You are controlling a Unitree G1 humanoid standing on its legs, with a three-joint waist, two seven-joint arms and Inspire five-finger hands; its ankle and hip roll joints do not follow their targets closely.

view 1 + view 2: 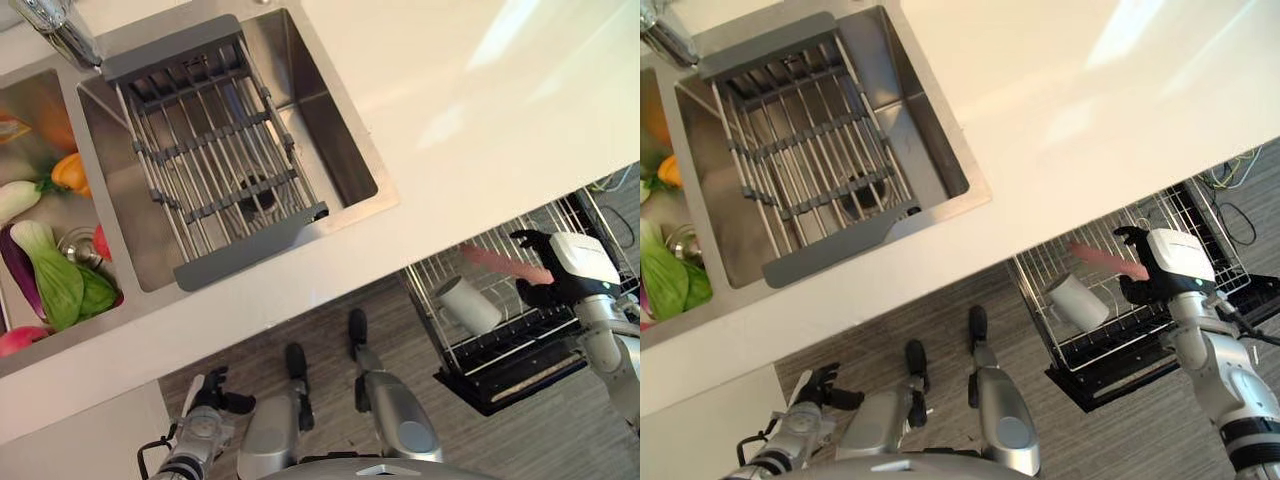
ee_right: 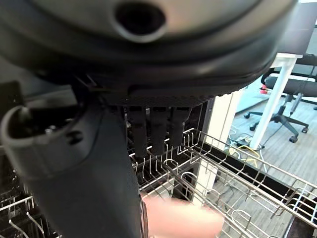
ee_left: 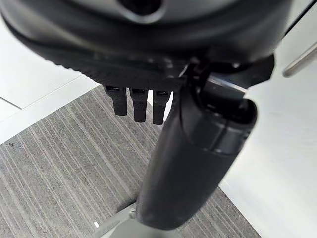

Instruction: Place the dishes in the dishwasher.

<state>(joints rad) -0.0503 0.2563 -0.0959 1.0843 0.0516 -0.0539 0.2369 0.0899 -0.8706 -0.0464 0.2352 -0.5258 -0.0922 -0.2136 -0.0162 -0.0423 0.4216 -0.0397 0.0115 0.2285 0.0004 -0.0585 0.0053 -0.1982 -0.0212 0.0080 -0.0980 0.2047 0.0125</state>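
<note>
the right hand (image 1: 1165,262) hangs over the pulled-out dishwasher rack (image 1: 1200,215), below the edge of the white surface (image 1: 1090,120). its fingers (image 2: 158,131) look fairly straight in the right wrist view, with a pink dish (image 1: 1108,260) just past them. whether the thumb actually pinches that dish i cannot tell; in the eye views the dish meets the hand at its end nearer the hand.

the pink dish reads as a slim, flat piece seen edge-on. its long axis runs roughly level across the rack, one end at the hand and the other pointing toward the robot's left, above a white cup (image 1: 1078,301) that lies on its side in the rack with its mouth facing away from the hand.

the risk from here, as i judge it: the dish is not yet between the wire tines, and if let go level it could land flat on the wires, knock the cup, or slide off the rack's open edge to the floor (image 1: 940,310). a weak hold at one end would let the far end droop.

the left hand (image 1: 215,392) idles low by the floor, fingers relaxed, holding nothing. farther out, the sink (image 1: 340,170) holds a grey drying rack (image 1: 215,150), with vegetables (image 1: 55,275) in the basin beside it.
</note>
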